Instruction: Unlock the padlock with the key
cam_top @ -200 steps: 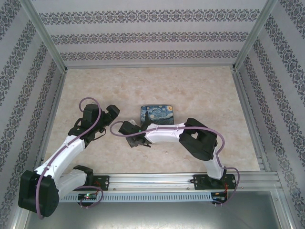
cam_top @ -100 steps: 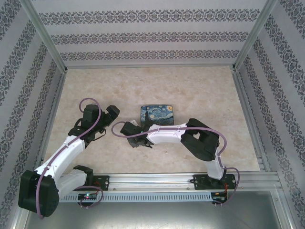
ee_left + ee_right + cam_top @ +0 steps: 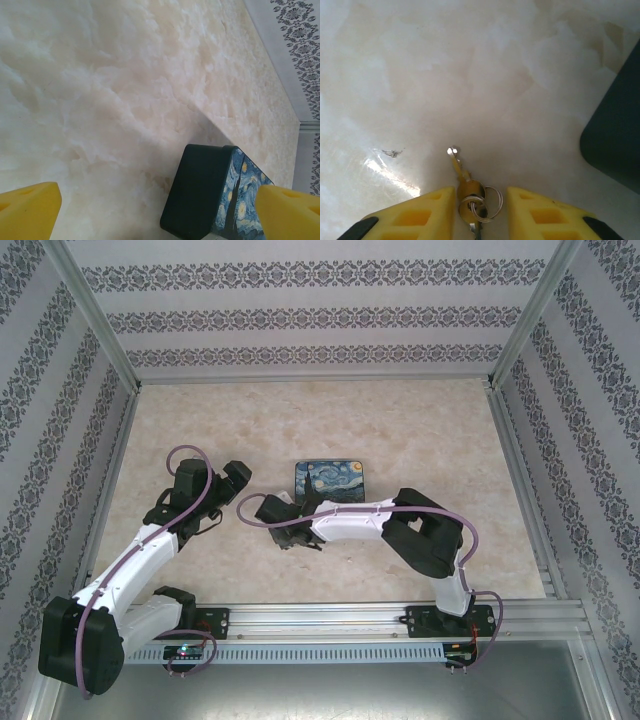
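The key (image 3: pixel 459 172), small and brassy with a silvery tip, lies on the marble table on a wire ring (image 3: pixel 488 202) with a second key. My right gripper (image 3: pixel 481 196) is low over the table with its yellow fingers on either side of the key's head. The left finger touches the head, and a gap remains on the right. In the top view the right gripper (image 3: pixel 285 537) sits just in front of the painted box. My left gripper (image 3: pixel 238 475) stands wide open and holds nothing, its fingers (image 3: pixel 30 207) far apart. The padlock is out of view.
A square box with a starry-night print (image 3: pixel 330 478) stands mid-table, close to both grippers; its dark side (image 3: pixel 197 192) faces the left wrist and its corner (image 3: pixel 617 140) shows at the right wrist view's edge. Patterned walls (image 3: pixel 320 320) and a metal frame enclose the table (image 3: pixel 400 430).
The right gripper's jaws have narrowed around the key on the table, and the right arm has shifted slightly. The left arm has not moved.
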Available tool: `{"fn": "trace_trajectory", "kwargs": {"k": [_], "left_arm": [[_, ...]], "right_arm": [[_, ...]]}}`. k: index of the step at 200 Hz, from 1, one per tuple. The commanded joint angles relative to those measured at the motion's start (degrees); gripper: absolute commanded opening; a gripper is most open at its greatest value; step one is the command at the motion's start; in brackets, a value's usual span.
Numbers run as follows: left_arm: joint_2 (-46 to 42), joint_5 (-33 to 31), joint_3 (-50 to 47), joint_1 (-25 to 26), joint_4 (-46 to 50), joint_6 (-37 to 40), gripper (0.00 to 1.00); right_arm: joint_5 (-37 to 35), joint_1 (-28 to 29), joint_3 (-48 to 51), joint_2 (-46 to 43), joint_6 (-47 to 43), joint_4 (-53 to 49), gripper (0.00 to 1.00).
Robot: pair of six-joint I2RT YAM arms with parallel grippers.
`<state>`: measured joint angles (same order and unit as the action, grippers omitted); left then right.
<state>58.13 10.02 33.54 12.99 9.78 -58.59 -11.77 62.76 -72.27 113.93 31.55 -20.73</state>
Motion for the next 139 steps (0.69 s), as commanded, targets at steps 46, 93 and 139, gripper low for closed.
{"fn": "trace_trajectory", "kwargs": {"k": [46,93,139], "left_arm": [[-0.3,1.6,-1.1,-0.7,-2.6,0.0,0.99],[-0.2,2.8,-0.6,-0.7,-2.1,1.1,0.99],[0.2,10.0,0.0,-0.7,-5.5,2.4,0.99]], "right_arm": [[5.5,-2.6,6.2,-2.8,-0.5,2.2,0.0],[10.6,-4.5,9.9,-11.8,-0.8,4.6,0.0],[20.5,-8.4,16.0,-22.0,0.2,11.0,0.0]]}}
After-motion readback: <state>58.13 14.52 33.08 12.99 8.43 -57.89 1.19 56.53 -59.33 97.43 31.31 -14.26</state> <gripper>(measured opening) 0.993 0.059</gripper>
